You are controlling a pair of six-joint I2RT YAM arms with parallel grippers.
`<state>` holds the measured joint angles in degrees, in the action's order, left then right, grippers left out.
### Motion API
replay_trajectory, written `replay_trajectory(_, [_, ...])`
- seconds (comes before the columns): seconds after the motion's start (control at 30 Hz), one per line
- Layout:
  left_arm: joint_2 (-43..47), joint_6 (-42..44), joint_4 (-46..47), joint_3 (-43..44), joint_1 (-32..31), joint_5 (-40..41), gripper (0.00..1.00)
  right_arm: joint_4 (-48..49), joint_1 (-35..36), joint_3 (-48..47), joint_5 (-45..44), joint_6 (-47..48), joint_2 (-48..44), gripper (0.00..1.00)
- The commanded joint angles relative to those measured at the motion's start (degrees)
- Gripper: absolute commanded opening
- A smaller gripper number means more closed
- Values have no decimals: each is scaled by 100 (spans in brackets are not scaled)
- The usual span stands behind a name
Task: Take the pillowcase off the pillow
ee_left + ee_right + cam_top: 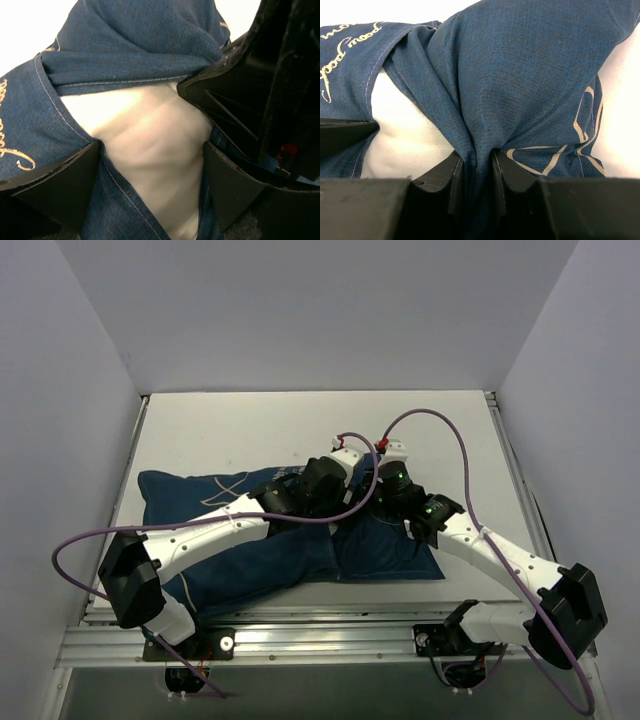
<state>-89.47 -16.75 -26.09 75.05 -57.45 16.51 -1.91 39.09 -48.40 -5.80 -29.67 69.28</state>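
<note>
R end effector [477, 170] is nearly closed, pinching a bunched fold of the pillowcase [520, 75]; fabric fans up from the jaws toward 12 o'clock in the wrist view. White pillow [405, 135] shows at 9 o'clock of the pinch. More white at 3 o'clock, can't tell if pillow or surface.

L end effector [150, 170] is spread wide w/ nothing held, fingers [60, 180] either side of bare pillow [145, 135] at the case opening; hemmed edge sits folded back at 12 o'clock.

Top view: L [318, 483] and R [388, 480] sit close together near centre of the surface [250, 420]. Pillowcase [380, 550] lies across the near half, approx 9 to 4 o'clock, under both arms.
</note>
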Motion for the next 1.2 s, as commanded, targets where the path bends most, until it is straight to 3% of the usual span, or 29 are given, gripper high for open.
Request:
replay_trajectory(0.0, [-61, 198, 481, 81, 102, -411, 92, 446, 107, -126, 325, 14, 16, 13])
replay_trajectory(0.17, [-360, 129, 675, -139, 269, -754, 86, 490, 107, -108, 422, 40, 25, 14])
replay_trajectory(0.27, [-448, 14, 885, -411, 305, -904, 72, 499, 107, -73, 396, 75, 25, 14])
replay_trajectory(0.3, [-492, -55, 1008, -534, 305, -930, 57, 499, 107, -64, 387, 75, 25, 14])
replay_trajectory(0.37, [-510, -143, 1140, -640, 322, -939, 39, 499, 107, -47, 361, 75, 51, 14])
replay_trajectory(0.4, [-492, -170, 1176, -684, 340, -948, 16, 473, 107, -47, 343, 75, 60, 15])
replay_trajectory(0.43, [-466, -188, 1193, -754, 349, -974, 5, 446, 107, -38, 317, 67, 60, 15])
replay_trajectory(0.57, [-54, -345, 1176, -1018, 375, -677, 2, 218, 29, -64, -122, 49, -10, 16])
replay_trajectory(0.83, [1712, -627, 939, -2072, 955, -772, 2, -722, -1077, -11, -772, 14, -432, 8])
replay_trajectory(1.0, [2827, -855, 535, -2546, 981, -1194, 2, -1004, -1509, -73, -677, -83, -371, 3])
replay_trajectory(1.17, [3813, -1189, 43, -2969, 1087, -1037, 2, -1101, -1983, -64, -537, -144, -345, 0])
